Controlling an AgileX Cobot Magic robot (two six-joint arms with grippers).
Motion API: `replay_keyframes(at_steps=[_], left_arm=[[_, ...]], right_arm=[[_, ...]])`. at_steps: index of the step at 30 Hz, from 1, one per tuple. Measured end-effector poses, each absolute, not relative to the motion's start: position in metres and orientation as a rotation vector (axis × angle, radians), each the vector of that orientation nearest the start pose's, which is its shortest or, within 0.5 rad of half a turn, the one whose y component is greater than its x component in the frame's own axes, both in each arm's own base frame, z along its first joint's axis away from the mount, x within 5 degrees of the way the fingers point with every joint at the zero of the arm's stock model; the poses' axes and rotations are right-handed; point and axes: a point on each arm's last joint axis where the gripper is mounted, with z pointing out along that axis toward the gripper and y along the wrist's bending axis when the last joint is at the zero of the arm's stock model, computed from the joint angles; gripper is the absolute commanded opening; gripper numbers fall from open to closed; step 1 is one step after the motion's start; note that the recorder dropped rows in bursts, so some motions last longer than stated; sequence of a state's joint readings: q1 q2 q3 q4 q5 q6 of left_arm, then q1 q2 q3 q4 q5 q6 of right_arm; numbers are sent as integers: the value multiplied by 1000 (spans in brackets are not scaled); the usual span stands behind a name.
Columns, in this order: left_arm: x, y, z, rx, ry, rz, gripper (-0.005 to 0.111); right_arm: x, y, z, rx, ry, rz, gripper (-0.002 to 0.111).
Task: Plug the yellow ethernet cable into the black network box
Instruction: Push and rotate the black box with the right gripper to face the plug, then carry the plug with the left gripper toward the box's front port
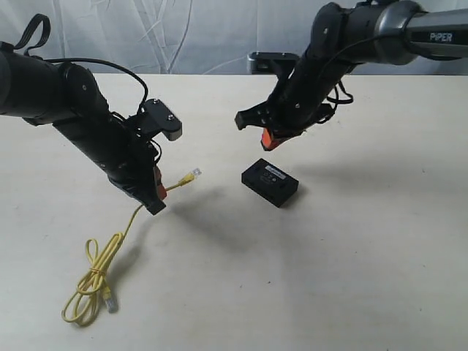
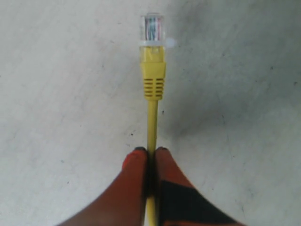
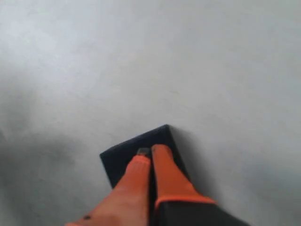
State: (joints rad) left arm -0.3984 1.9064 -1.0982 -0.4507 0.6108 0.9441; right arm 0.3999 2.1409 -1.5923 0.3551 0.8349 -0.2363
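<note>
My left gripper point(image 1: 158, 191) point(image 2: 150, 151) is shut on the yellow ethernet cable point(image 1: 110, 252) point(image 2: 152, 122), a short way behind its clear plug point(image 1: 195, 173) point(image 2: 152, 28), which points toward the black network box point(image 1: 270, 181). The rest of the cable hangs down to loose loops on the table, with the other plug point(image 1: 110, 301) at the near left. The box lies flat mid-table with a white label on top. My right gripper point(image 1: 268, 139) point(image 3: 151, 151) hovers above the box point(image 3: 127, 157), its orange fingers together with nothing between them.
The cream table point(image 1: 351, 278) carries only the cable and the box. A pale crumpled backdrop point(image 1: 205, 36) runs along the far edge.
</note>
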Motion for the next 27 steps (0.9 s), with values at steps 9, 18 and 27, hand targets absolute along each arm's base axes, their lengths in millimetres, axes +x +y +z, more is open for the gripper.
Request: replay_keyframes(at_steps=[9,18,27], left_arm=[[319,-160,143,1366,2484,-337,0],[315,-160,143,1394,2499,-367,0],[320,-168,148,1378,2454,-440,0]], right_arm=[[398,170,122,-575,2938,395,-1],[399,170,122,-572,2932,396,-1],[400,170,122,-562,2918,393,-1]])
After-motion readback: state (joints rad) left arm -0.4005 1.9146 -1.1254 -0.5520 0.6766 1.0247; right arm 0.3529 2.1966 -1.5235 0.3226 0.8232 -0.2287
